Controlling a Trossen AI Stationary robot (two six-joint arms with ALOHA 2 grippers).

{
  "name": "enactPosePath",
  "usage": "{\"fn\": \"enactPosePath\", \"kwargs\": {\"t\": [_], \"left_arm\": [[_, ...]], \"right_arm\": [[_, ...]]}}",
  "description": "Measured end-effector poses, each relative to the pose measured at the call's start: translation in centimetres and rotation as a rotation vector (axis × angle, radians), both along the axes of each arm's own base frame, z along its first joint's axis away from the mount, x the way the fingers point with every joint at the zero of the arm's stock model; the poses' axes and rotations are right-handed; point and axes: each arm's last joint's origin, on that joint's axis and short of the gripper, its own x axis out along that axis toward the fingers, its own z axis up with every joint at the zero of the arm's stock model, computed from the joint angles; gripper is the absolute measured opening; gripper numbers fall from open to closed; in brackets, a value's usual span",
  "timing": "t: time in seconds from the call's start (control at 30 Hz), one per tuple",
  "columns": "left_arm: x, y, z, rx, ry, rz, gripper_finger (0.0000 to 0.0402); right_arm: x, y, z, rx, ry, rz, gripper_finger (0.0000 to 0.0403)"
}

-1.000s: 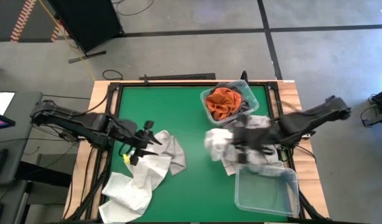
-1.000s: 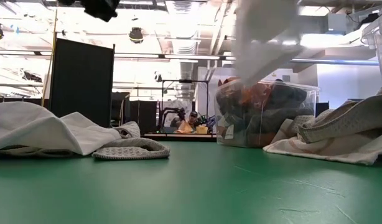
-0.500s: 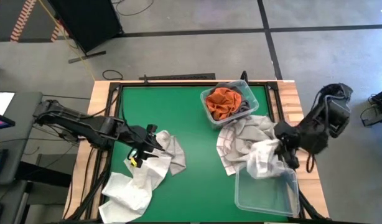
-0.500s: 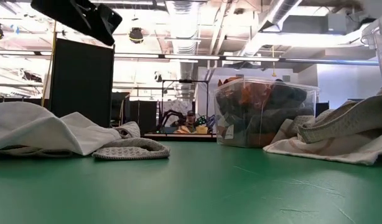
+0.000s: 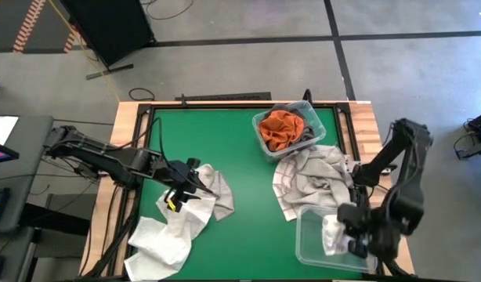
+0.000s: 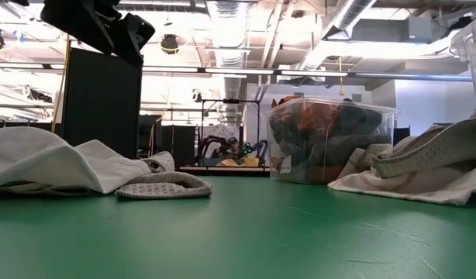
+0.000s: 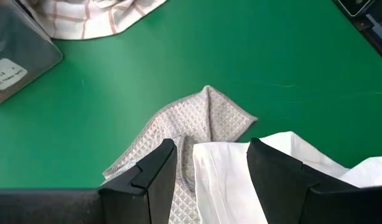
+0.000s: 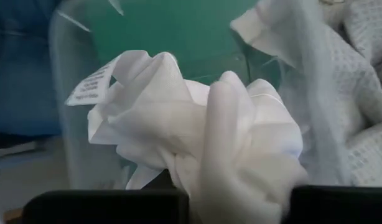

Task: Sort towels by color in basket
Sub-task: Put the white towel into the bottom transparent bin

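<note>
At the lower right of the high view, the right gripper hangs over an open clear bin, its fingers closed narrowly on a crumpled plain white towel that sits bunched inside the bin; the right wrist view shows that towel with its label against the bin's clear wall. At the lower left of the high view lies a heap of white towels on the green surface, with a grey waffle-weave towel at its upper edge. The left gripper hovers over this heap with its fingers parted, holding nothing; in the left wrist view the fingers frame the grey weave and a white fold. Just above the bin, right of centre, a pile of pale towels is spread out, one with thin reddish grid lines. Farther up, at the surface's upper right, a second clear bin holds a rust orange towel and a dark grey towel.
</note>
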Motion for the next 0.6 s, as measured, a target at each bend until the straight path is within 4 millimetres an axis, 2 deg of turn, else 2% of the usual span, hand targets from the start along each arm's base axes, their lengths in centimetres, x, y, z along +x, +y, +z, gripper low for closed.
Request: {"fn": "enactPosePath", "kwargs": {"t": [0.23,0.6], "left_arm": [[0.0,0.0,0.0,0.037,-0.011,-0.037,0.0187],[0.0,0.0,0.0,0.09,-0.021,-0.09,0.0187]], "right_arm": [[2.6,2.7,-3.6,-0.077,0.096,-0.033,0.008],[7.2,3.0,-8.1,-0.1,0.318,-0.182,0.0081]]}}
